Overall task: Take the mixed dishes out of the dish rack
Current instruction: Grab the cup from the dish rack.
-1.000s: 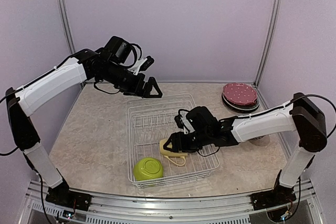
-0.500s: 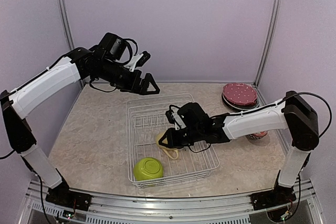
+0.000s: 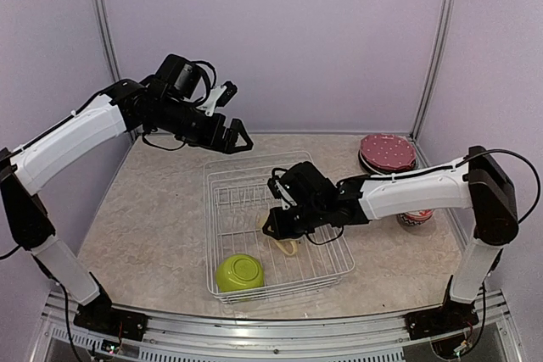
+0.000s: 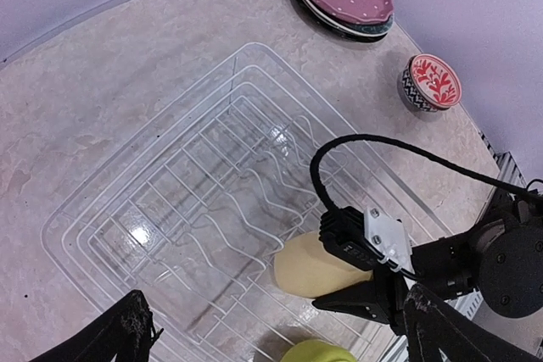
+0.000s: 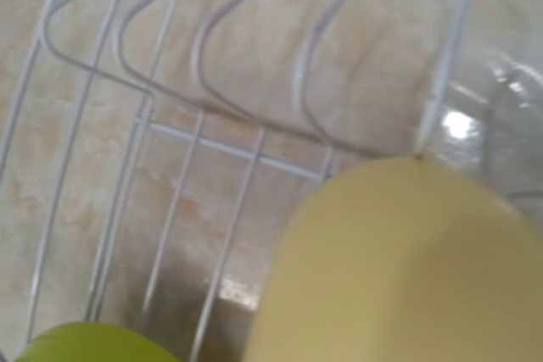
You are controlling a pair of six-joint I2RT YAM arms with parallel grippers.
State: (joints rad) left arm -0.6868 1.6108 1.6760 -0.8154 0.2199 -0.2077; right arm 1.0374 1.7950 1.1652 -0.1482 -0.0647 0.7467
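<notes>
The white wire dish rack stands mid-table. A lime green bowl lies upside down in its near left corner. A pale yellow mug lies in the rack, mostly under my right gripper, which is shut around it. The mug fills the lower right of the right wrist view, where my fingers do not show. The left wrist view shows the mug with a black right finger under it. My left gripper is open and empty, high over the rack's back edge. The rack lies below it.
A stack of plates, pink dotted on top, sits at the back right beside the rack. A red-white bowl sits right of the rack, partly behind my right arm. The rack's upright prongs stand just beyond the mug.
My right gripper has moved left and back inside the rack and closed in over the mug. My left gripper has drawn slightly back and left, still open.
</notes>
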